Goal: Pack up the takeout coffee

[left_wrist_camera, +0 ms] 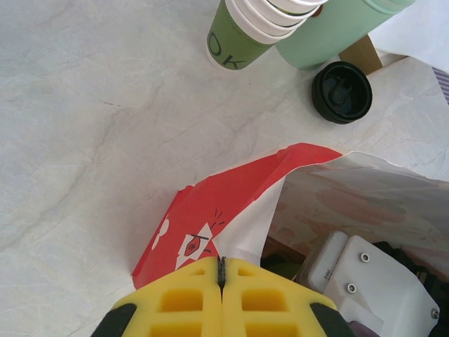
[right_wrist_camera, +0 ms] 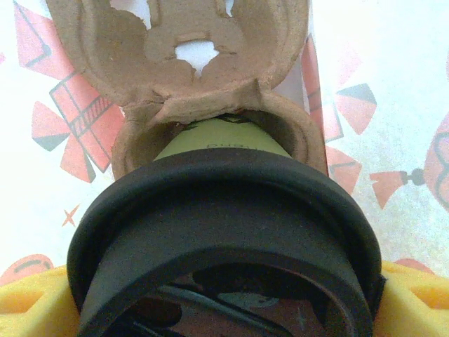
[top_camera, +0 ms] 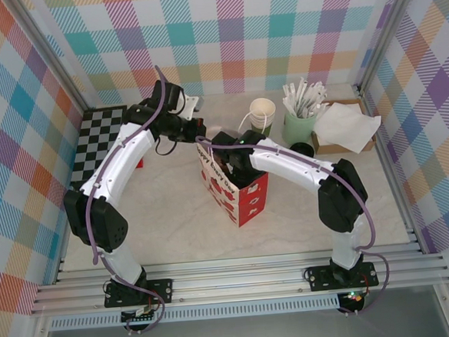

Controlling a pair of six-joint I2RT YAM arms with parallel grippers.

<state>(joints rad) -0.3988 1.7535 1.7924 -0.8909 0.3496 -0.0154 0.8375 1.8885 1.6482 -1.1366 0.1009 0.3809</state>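
- A red and white paper bag (top_camera: 242,198) stands open in the middle of the pale table (top_camera: 166,219).
- The left gripper (left_wrist_camera: 222,277) is at the bag's far left rim. Its yellow fingers are pressed tight together. It looks like they pinch the bag's paper edge to hold the mouth wide.
- The right gripper (right_wrist_camera: 224,302) reaches down into the bag from above. Its jaws are spread wide around a small dark green paper cup with a round black plastic lid (right_wrist_camera: 217,140), and they hold it up by the lid.
- Inside the bag, right under that cup, lies a brown pulp-paper cup tray (right_wrist_camera: 182,63).
- The cup stands upright, with its long way pointing straight down. Its bottom is in or just above the tray's near pocket, and I cannot tell if it rests on the pocket floor.
- I think the next thing is to push it straight down and let go. A tilt could snag it on the pocket's ragged edge.
- A loose black lid (left_wrist_camera: 342,91) lies on the table just past the bag's far right corner. It is beside a pale green holder of white sticks (top_camera: 302,121) and a stack of lidless cups (left_wrist_camera: 252,28). The right arm is nearer to it.
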